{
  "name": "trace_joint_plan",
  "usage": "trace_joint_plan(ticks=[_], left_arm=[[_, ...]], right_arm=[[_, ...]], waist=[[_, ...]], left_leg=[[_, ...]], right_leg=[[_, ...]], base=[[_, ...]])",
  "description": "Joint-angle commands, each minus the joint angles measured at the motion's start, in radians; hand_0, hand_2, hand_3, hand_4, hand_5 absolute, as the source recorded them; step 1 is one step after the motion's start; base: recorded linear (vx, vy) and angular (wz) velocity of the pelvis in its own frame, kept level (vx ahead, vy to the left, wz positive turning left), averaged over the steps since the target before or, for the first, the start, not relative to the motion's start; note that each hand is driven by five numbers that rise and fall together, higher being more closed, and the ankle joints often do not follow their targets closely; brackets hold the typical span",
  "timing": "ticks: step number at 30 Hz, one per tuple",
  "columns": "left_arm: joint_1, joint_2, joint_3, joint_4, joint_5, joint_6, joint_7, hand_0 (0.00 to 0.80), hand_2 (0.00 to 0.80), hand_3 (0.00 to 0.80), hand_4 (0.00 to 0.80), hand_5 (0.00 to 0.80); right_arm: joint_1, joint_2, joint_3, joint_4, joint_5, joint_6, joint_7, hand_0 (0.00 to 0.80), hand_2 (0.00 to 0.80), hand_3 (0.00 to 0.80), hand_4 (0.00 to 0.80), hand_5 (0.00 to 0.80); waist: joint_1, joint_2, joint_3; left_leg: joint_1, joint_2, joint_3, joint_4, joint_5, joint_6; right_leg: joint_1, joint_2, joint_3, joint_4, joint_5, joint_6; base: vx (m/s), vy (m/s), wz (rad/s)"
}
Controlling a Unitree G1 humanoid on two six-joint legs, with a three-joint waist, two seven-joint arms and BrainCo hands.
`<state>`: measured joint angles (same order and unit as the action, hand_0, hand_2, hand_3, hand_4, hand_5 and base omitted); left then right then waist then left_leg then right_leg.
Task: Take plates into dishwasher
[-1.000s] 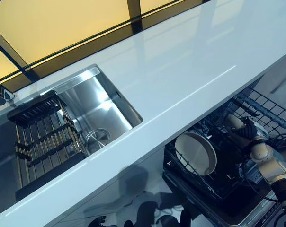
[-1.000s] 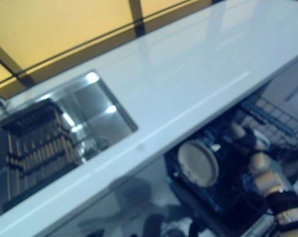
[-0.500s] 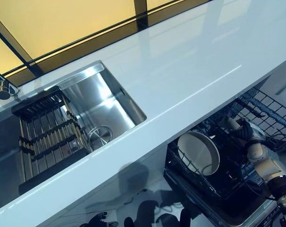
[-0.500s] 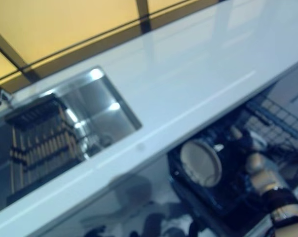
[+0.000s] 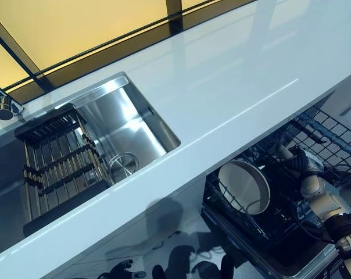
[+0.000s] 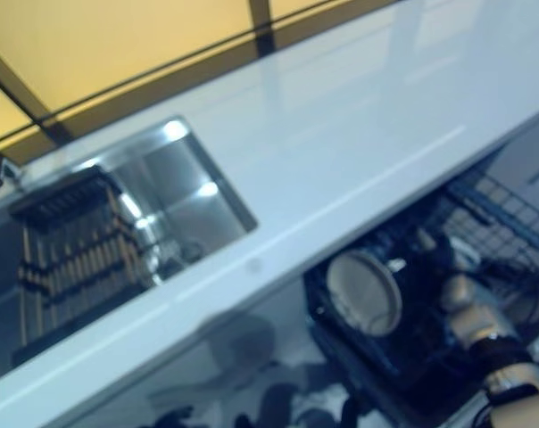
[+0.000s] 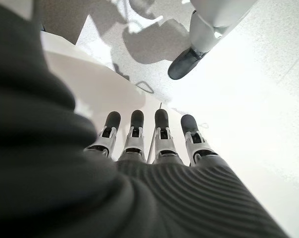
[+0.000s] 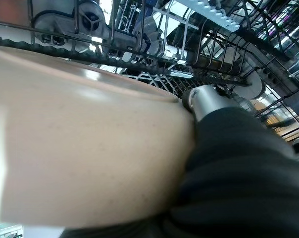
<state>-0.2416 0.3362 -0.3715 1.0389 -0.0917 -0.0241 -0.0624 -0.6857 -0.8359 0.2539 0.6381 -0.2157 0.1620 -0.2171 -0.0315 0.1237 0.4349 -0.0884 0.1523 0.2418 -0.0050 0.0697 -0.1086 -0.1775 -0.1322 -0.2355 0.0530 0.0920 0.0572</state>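
- Right wrist view: cream round ceramic plate fills the frame, pressed close against right hand; fingers hidden behind it, so grip cannot be told.
- Left eye view places that plate on edge in black wire dishwasher rack, below glossy white countertop.
- Likely stiff, glazed, slippery, chippable (best held by the rim).
- Left wrist view shows left hand, fingers straight, empty.
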Motion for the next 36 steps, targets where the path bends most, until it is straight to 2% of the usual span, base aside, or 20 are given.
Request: trace_joint_plan(ticks=[1,9,12,13,16,17,22,25,28,31,36], left_arm=[[-0.024,0.038,-0.043,-0.012,0.019,0.002,-0.006,0.0,0.0,0.0,0.0,0.0],[-0.028,0.041,-0.043,-0.008,0.023,0.0,-0.006,0.0,0.0,0.0,0.0,0.0],[-0.028,0.042,-0.041,-0.015,0.024,0.006,-0.006,0.0,0.0,0.0,0.0,0.0],[-0.028,0.043,-0.042,-0.017,0.023,0.008,-0.006,0.0,0.0,0.0,0.0,0.0],[-0.026,0.043,-0.039,-0.018,0.026,0.009,-0.006,0.0,0.0,0.0,0.0,0.0],[-0.026,0.043,-0.039,-0.018,0.026,0.01,-0.005,0.0,0.0,0.0,0.0,0.0],[-0.032,0.046,-0.038,-0.016,0.024,0.014,-0.008,0.0,0.0,0.0,0.0,0.0],[-0.031,0.049,-0.036,-0.017,0.027,0.014,-0.009,0.0,0.0,0.0,0.0,0.0],[-0.031,0.05,-0.036,-0.018,0.029,0.012,-0.008,0.0,0.0,0.0,0.0,0.0],[-0.031,0.052,-0.036,-0.017,0.028,0.01,-0.009,0.0,0.0,0.0,0.0,0.0],[-0.031,0.053,-0.035,-0.021,0.03,0.012,-0.009,0.0,0.0,0.0,0.0,0.0]], right_arm=[[-0.059,0.035,0.067,0.025,0.014,-0.002,0.014,0.8,0.8,0.8,0.8,0.8],[-0.055,0.044,0.066,0.04,0.029,-0.001,0.009,0.8,0.8,0.8,0.8,0.8],[-0.05,0.045,0.063,0.036,0.028,0.003,0.01,0.618,0.618,0.618,0.618,0.618],[-0.048,0.046,0.063,0.035,0.029,0.006,0.008,0.521,0.521,0.521,0.521,0.521],[-0.045,0.046,0.057,0.038,0.029,0.007,0.013,0.395,0.395,0.395,0.395,0.395],[-0.045,0.046,0.056,0.04,0.029,0.008,0.014,0.317,0.317,0.317,0.317,0.317],[-0.044,0.045,0.058,0.049,0.036,0.006,0.011,0.317,0.317,0.317,0.317,0.317],[-0.037,0.047,0.056,0.054,0.039,0.005,0.003,0.254,0.254,0.254,0.254,0.254],[-0.038,0.047,0.055,0.054,0.042,0.006,0.001,0.235,0.235,0.235,0.235,0.235],[-0.036,0.045,0.053,0.046,0.045,0.007,0.002,0.232,0.232,0.232,0.232,0.232],[-0.034,0.047,0.049,0.04,0.04,0.003,0.001,0.279,0.279,0.279,0.279,0.279]], waist=[[0.035,-0.008,-0.004],[0.039,-0.011,-0.004],[0.039,-0.012,-0.003],[0.039,-0.013,-0.003],[0.04,-0.015,-0.004],[0.041,-0.016,-0.004],[0.042,-0.017,-0.003],[0.043,-0.018,-0.003],[0.044,-0.019,-0.002],[0.044,-0.02,-0.001],[0.044,-0.021,0.001]], left_leg=[[-0.144,0.007,-0.05,-0.008,0.101,0.017],[-0.144,0.006,-0.052,-0.01,0.1,0.019],[-0.144,0.007,-0.052,-0.011,0.1,0.019],[-0.142,0.007,-0.051,-0.013,0.101,0.019],[-0.143,0.007,-0.051,-0.011,0.101,0.02],[-0.144,0.007,-0.051,-0.011,0.102,0.02],[-0.145,0.008,-0.052,-0.01,0.102,0.021],[-0.147,0.007,-0.052,-0.009,0.102,0.021],[-0.15,0.008,-0.053,-0.005,0.102,0.022],[-0.151,0.008,-0.054,-0.006,0.101,0.022],[-0.15,0.009,-0.053,-0.004,0.1,0.023]], right_leg=[[-0.049,-0.004,-0.028,0.271,-0.224,-0.042],[-0.047,-0.004,-0.03,0.268,-0.221,-0.041],[-0.047,-0.004,-0.031,0.267,-0.22,-0.04],[-0.043,-0.003,-0.031,0.264,-0.219,-0.04],[-0.041,-0.002,-0.032,0.262,-0.217,-0.04],[-0.042,-0.002,-0.032,0.261,-0.217,-0.04],[-0.043,-0.002,-0.032,0.265,-0.217,-0.041],[-0.04,-0.001,-0.034,0.264,-0.217,-0.041],[-0.043,-0.002,-0.035,0.266,-0.217,-0.041],[-0.043,-0.001,-0.034,0.263,-0.217,-0.042],[-0.041,-0.003,-0.034,0.262,-0.216,-0.041]], base=[[0.0,0.0,0.0],[0.0,0.0,0.0],[0.0,0.0,0.0],[0.0,0.0,0.0],[0.0,0.0,0.0],[0.0,0.0,0.0],[0.002,-0.004,0.02],[0.007,-0.018,0.06],[0.0,-0.006,0.02],[0.0,0.0,0.0],[0.0,0.0,0.0]])
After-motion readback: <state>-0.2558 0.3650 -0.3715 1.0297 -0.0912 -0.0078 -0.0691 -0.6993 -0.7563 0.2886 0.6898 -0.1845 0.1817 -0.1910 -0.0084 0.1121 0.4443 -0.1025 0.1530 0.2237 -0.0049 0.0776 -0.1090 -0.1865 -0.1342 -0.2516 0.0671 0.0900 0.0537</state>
